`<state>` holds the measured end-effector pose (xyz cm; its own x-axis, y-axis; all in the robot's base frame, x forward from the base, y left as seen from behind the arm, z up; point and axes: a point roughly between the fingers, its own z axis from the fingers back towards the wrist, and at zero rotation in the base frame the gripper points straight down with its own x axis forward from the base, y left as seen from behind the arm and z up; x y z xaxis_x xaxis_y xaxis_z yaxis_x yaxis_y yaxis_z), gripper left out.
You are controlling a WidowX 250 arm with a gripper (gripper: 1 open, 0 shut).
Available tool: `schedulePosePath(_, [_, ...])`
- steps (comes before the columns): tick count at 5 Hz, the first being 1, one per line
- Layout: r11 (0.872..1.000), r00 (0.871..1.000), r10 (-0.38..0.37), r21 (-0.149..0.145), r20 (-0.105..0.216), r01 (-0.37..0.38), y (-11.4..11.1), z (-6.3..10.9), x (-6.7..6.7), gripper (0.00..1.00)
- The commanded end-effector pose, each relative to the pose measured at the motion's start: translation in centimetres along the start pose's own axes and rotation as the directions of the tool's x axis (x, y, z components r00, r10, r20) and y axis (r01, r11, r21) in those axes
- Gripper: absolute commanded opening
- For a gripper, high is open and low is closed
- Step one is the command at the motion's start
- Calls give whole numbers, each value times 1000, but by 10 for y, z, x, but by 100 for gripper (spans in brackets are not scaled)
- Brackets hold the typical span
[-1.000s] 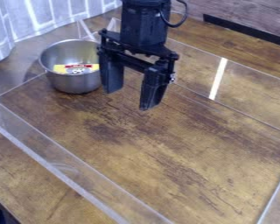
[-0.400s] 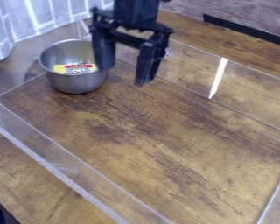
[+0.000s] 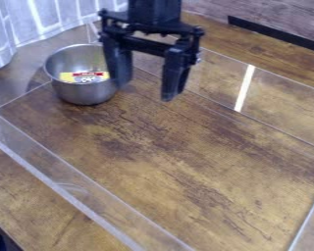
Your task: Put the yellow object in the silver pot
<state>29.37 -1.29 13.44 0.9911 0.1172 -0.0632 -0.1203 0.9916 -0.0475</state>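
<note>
The silver pot [image 3: 78, 75] stands at the back left of the wooden table. Inside it lies the yellow object [image 3: 82, 76], flat, with a red patch and dark marks. My black gripper [image 3: 149, 83] hangs just right of the pot, pointing down, above the tabletop. It is open and nothing sits between its fingers. One finger [image 3: 122, 78] is close beside the pot's right rim; the other [image 3: 177, 82] is further right.
A clear acrylic barrier [image 3: 68, 186] runs along the table's front left, with another clear panel [image 3: 245, 88] at the right. White slatted material [image 3: 42, 20] stands behind the pot. Bare wooden tabletop [image 3: 186, 157] fills the middle and front.
The gripper has risen from near the tabletop and rolled slightly about its vertical axis. It stays open. The pot and the yellow object in it have not moved.
</note>
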Motion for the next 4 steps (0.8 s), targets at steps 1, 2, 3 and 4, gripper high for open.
schedulePosePath(1, [999,997,-32,-8,65,32,0,17,19,100])
schedulePosePath(2, [1000,998,-13,-27,55,15,-4,16,19,100])
schedulePosePath(3, [999,999,-12,-29,39,13,-7,16,17,100])
schedulePosePath(4, [999,999,-21,-30,29,22,-10,15,15,100])
